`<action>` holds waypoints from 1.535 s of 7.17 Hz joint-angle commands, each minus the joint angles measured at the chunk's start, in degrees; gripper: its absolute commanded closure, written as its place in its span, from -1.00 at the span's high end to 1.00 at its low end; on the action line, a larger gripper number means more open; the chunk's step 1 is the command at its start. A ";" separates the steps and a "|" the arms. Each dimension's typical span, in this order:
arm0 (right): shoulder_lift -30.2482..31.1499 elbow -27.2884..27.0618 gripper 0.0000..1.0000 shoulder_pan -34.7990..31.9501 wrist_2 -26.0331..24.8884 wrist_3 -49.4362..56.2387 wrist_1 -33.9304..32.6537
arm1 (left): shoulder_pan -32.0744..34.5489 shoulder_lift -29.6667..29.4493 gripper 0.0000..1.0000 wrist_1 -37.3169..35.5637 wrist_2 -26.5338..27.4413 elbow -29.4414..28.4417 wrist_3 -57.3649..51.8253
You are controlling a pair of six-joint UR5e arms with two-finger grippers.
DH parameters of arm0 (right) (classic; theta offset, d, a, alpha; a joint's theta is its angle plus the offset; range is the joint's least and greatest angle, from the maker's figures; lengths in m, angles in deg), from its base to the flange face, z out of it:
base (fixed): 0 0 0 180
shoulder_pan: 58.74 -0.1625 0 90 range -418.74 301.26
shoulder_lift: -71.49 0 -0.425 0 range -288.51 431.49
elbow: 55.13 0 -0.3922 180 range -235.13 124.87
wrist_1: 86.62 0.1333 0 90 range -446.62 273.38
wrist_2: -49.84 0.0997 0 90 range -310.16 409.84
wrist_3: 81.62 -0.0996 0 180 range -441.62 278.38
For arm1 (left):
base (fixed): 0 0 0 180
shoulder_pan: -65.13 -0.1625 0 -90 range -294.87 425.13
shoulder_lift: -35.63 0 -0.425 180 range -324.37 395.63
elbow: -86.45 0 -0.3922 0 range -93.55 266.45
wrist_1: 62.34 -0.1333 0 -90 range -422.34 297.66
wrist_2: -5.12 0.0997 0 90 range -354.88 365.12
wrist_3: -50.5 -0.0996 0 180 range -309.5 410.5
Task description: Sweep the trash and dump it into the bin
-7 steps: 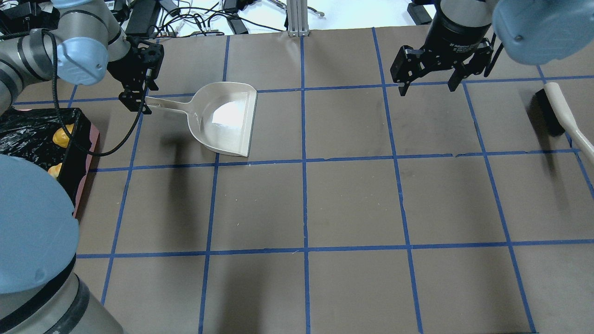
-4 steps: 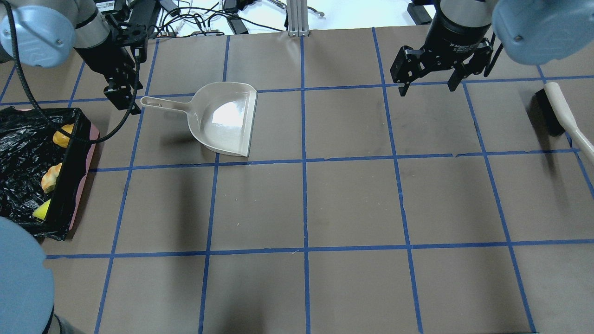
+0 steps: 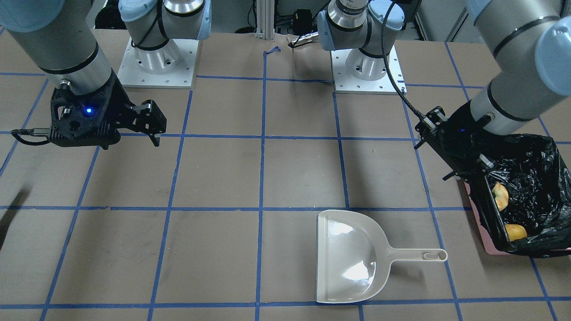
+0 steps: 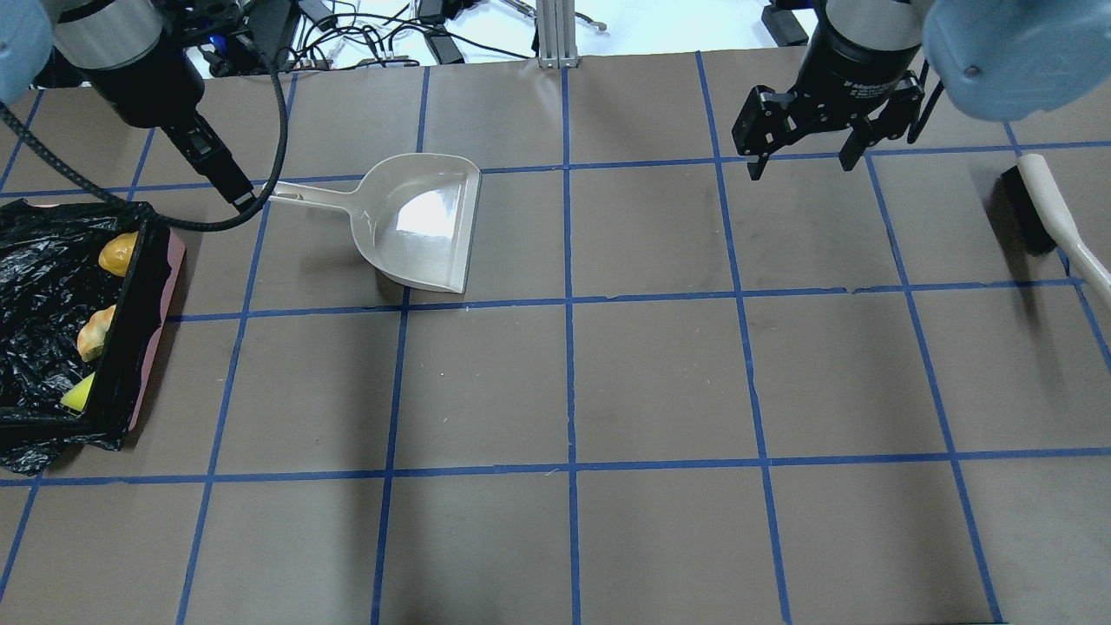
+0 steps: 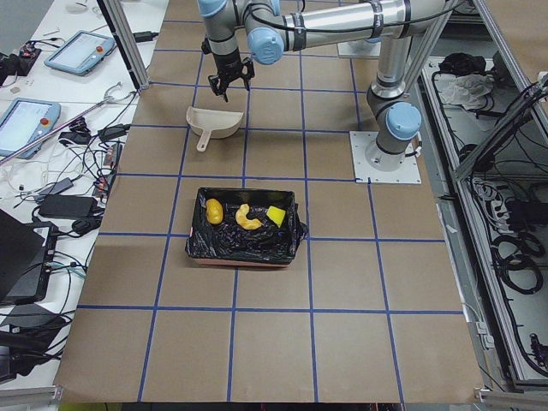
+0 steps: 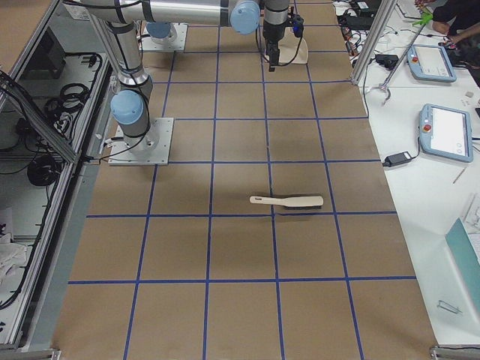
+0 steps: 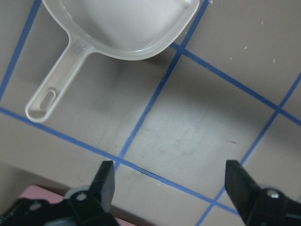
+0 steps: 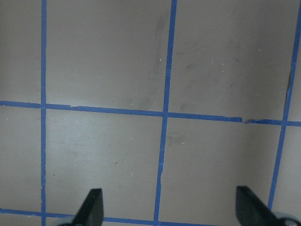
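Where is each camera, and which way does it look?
Front-facing: across the table, facing the robot's bases and looking down; dustpan nearest.
Overhead: behind the robot, looking forward and down; left gripper, right gripper show.
Exterior left: the bin's end, looking along the table; left arm near.
Exterior right: the brush's end; right arm near.
Left wrist: looks down at the dustpan's handle; own fingertips show.
Right wrist: looks down at the table; own fingertips show.
Front-facing and overhead share the dustpan and bin.

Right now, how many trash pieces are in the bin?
3, all in the bin: potato-like lump at the dustpan end, crescent slice in the middle, sponge piece at the opposite end.
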 commanded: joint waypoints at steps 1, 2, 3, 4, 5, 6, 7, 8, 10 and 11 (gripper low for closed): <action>-0.01 0.00 1.00 0.01 0.03 0.01 -0.07 | 5.75 2.73 0.70 -0.24 -0.31 1.36 27.22; -0.01 0.00 1.00 0.01 0.03 0.01 -0.07 | 8.74 3.08 0.70 -0.93 -0.39 1.45 36.56; -0.01 0.00 1.00 0.01 0.03 0.01 -0.07 | 10.51 3.18 0.70 -3.12 -0.39 2.15 43.09; -0.01 0.00 1.00 0.01 0.03 0.01 -0.07 | 10.79 3.87 0.68 -4.10 -0.39 3.55 47.60; -0.01 0.00 1.00 0.01 0.03 0.01 -0.07 | 10.79 5.01 0.68 -4.02 -0.05 4.52 51.21; -0.01 0.00 1.00 0.01 0.03 0.01 -0.07 | 10.79 5.89 0.68 -4.02 0.05 5.75 51.68; -0.01 0.00 1.00 0.01 0.12 0.01 -0.07 | 10.79 6.95 0.68 -4.80 0.13 7.06 51.95; -0.01 0.00 1.00 0.01 0.21 0.01 -0.07 | 10.79 8.00 0.68 -5.24 0.22 8.64 52.56; -0.01 0.00 1.00 0.01 0.29 0.01 -0.16 | 10.70 9.24 0.69 -5.69 0.22 10.24 53.89; -0.01 0.00 1.00 0.01 0.29 0.01 -0.07 | 10.70 9.50 0.69 -5.60 0.22 10.41 53.97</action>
